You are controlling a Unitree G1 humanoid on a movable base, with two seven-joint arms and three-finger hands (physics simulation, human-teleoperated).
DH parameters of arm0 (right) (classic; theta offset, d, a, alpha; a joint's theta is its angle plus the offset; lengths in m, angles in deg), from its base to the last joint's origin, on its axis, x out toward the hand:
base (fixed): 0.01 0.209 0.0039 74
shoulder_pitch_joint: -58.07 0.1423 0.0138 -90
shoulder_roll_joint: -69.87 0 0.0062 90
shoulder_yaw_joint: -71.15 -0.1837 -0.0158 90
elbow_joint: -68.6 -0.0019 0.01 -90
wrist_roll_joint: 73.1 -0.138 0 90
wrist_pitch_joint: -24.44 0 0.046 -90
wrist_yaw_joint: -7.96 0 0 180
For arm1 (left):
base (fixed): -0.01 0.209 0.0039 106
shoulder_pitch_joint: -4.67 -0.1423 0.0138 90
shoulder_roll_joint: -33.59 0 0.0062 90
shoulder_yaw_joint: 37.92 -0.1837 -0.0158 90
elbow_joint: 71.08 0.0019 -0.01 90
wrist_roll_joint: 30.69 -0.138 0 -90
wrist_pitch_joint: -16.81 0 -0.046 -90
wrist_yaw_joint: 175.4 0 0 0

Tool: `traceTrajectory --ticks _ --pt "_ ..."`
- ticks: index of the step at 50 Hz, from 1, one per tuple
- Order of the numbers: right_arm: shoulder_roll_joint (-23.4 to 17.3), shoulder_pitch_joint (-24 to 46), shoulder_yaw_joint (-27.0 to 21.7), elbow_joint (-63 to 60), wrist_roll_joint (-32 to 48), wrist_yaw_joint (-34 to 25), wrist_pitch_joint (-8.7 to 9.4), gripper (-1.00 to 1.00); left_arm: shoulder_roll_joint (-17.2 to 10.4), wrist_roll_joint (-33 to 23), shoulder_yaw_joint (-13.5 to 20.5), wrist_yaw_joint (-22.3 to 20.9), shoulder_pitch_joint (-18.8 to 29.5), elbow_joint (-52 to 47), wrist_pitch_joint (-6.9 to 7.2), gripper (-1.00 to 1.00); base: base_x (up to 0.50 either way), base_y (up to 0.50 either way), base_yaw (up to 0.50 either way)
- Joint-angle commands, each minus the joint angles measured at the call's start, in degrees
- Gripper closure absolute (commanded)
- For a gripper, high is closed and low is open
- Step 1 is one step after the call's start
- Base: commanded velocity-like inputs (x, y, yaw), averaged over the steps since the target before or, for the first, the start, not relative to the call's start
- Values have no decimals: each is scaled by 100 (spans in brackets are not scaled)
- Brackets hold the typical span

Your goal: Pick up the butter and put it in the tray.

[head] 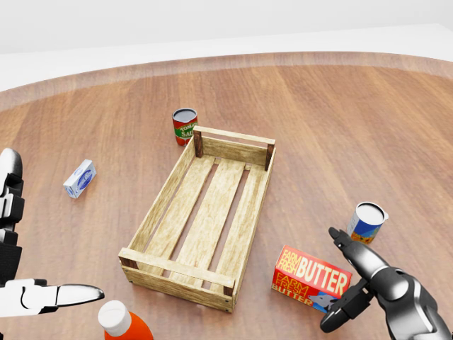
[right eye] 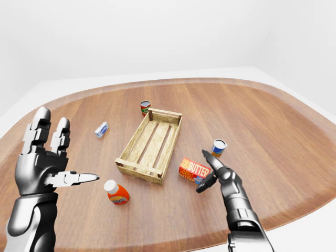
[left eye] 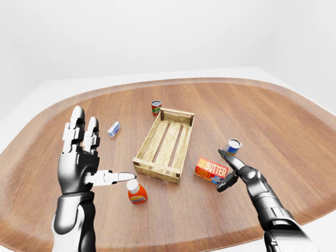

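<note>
Two hands were in view, neither holding anything. Working left to right across the head view: the left hand [left eye: 81, 157] stood raised at the left edge, fingers [left eye: 79, 126] spread wide and upright, thumb pointing right, well apart from every item. Below it, an orange bottle [head: 122, 324] with a white cap stood at the bottom edge. A small blue-and-white carton [head: 79, 178] lay on the table [head: 354, 120] further up, well left of the tray [head: 202, 216].

The tray, a slatted wooden crate, sat near mid-view with nothing in it. A red can [head: 185, 126] stood just beyond its upper-left corner.

The butter [head: 311, 278] lay flat on the table just right of the tray's lower-right corner, not touching it, label up. A blue can [head: 367, 222] stood near its upper right.

The right hand [head: 357, 280] was at the butter's right end, fingers open: one finger reached up past the box's upper right corner, the thumb hung low by its lower right corner. Contact could not be confirmed; nothing was gripped.

Assessment: the butter appeared to be a rigid cardboard box, likely light to moderate in weight, with smooth printed faces that could slip under a weak pinch. It should not crush under a firm hold, though corners may dent. Best purchase was judged to be across the two long sides, near the middle, to stop it pivoting. The blue can left limited room on the right.
</note>
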Motion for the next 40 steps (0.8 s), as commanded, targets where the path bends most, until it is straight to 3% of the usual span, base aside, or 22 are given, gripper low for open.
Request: traceTrajectory --ticks 1,38,40 --pt "-6 238 36 573 -55 189 0 -100 2 9 7 0 -3 -18 0 -100 0 0 0" --pt "-45 919 234 2157 -314 683 0 -95 -6 38 34 -4 8 -22 0 -100 0 0 0" --pt "-45 909 255 2125 -282 683 0 95 0 27 19 -7 -5 -32 0 -100 0 0 0"
